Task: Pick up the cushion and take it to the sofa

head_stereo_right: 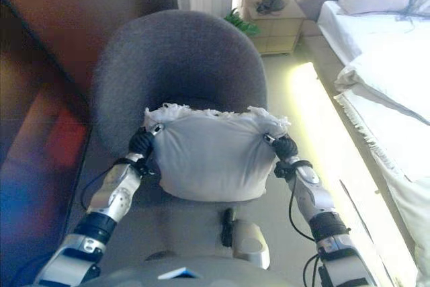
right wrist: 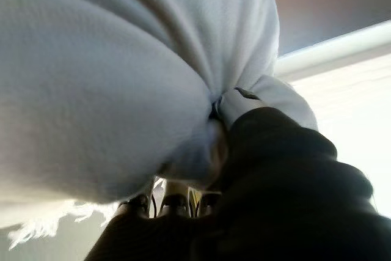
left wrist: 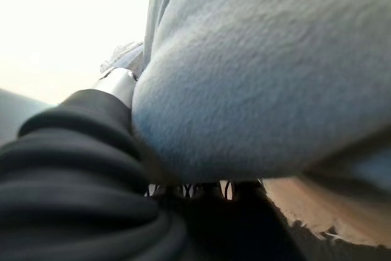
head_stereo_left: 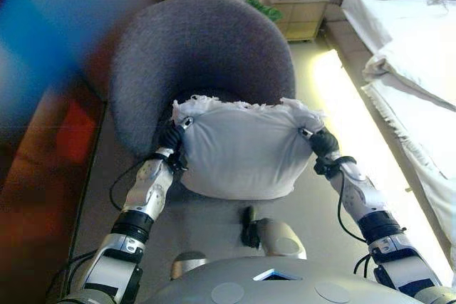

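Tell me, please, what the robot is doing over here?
The robot is holding a pale grey cushion with both hands, the left hand gripping one upper corner and the right hand the other. The cushion hangs in front of a round dark grey chair, with its fringed top edge up. To the robot's right is a bed with white bedding, and a small wooden bedside table stands beyond the chair.
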